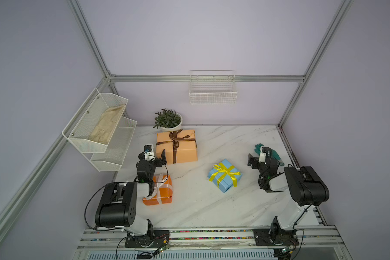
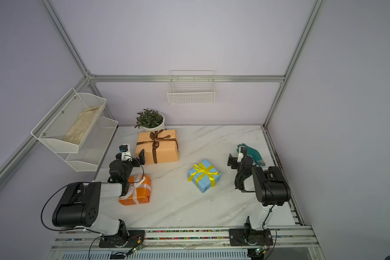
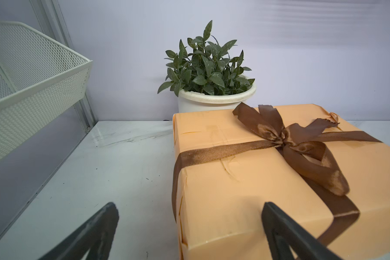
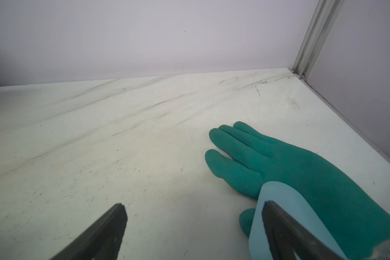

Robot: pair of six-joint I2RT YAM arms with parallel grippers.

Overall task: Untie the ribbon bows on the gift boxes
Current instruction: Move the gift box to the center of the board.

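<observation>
The left gripper [image 1: 155,153] [image 3: 190,206] stands wide open and holds nothing. It sits at the near left corner of the peach box [image 1: 185,150] [image 3: 234,180]; in both top views one finger crosses the box's left edge, and whether it touches the paper cannot be told. The brown bow [image 1: 175,141] [image 3: 286,140] is tied on top of that box, ahead of the open jaws and apart from them.

The right gripper [image 1: 256,155] [image 4: 194,204] is also wide open and empty, above the table [image 1: 212,202] just beside a green glove [image 4: 302,171].

The blue box [image 1: 229,182] with its tied yellow bow [image 1: 224,173] lies between the two arms, nearer the right gripper but apart from it. The orange box [image 1: 162,197] lies partly under the left arm, behind its gripper, with the white bow [image 1: 159,183] on top, partly hidden.
</observation>
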